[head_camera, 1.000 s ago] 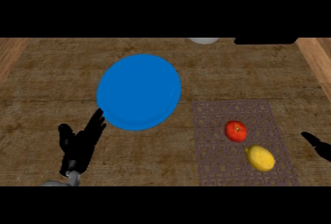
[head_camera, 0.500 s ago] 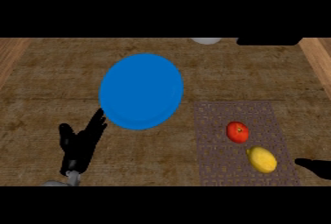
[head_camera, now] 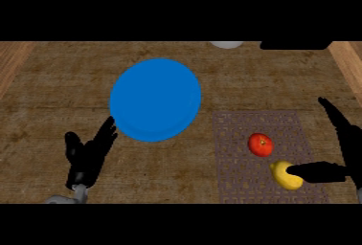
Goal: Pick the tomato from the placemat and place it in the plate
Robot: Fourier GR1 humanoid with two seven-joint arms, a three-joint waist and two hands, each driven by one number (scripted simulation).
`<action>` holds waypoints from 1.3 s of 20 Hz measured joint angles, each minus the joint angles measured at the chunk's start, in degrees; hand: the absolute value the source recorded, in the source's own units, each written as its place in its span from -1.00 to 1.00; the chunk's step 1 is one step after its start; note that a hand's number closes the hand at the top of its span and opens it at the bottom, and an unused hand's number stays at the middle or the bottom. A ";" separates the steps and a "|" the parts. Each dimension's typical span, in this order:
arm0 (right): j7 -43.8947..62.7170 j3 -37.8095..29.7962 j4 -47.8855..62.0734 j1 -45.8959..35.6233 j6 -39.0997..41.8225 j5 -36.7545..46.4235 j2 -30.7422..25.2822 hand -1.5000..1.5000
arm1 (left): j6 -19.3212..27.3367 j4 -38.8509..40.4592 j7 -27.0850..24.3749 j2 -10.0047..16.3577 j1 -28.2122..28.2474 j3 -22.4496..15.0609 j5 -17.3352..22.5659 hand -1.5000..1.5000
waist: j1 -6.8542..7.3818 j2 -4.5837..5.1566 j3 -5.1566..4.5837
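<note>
Lying on the placemat (head_camera: 237, 165), the tomato (head_camera: 261, 144) sits just beside a yellow lemon (head_camera: 286, 175), and you see the blue plate (head_camera: 155, 99) apart at its left. Your right robot hand (head_camera: 348, 153) is spread wide by the mat's right edge, thumb near the lemon, holding nothing. The left robot hand (head_camera: 86, 158) rests open over the worktop (head_camera: 56, 95), lower left.

We see a rough, wood-grained counter (head_camera: 56, 110), a woven cloth-like placemat (head_camera: 240, 158), a smooth matt plate (head_camera: 155, 98), and a glossy tomato (head_camera: 261, 144).
</note>
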 measured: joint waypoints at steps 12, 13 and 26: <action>4.57 4.21 7.47 -4.15 4.86 9.39 13.50 -1.00 | -2.16 0.23 -0.33 -2.29 1.38 2.72 -2.76 0.00 | -0.34 -0.05 0.05; 4.31 4.13 8.33 -4.47 4.94 10.30 14.78 -1.00 | -2.47 0.92 -0.88 -2.68 1.45 3.06 -3.16 0.00 | -0.35 -0.05 0.05; 4.73 2.24 14.75 -5.05 8.34 21.32 21.62 -1.00 | -4.30 -0.50 0.66 -5.51 2.40 5.47 -6.32 0.00 | -0.43 -0.05 0.06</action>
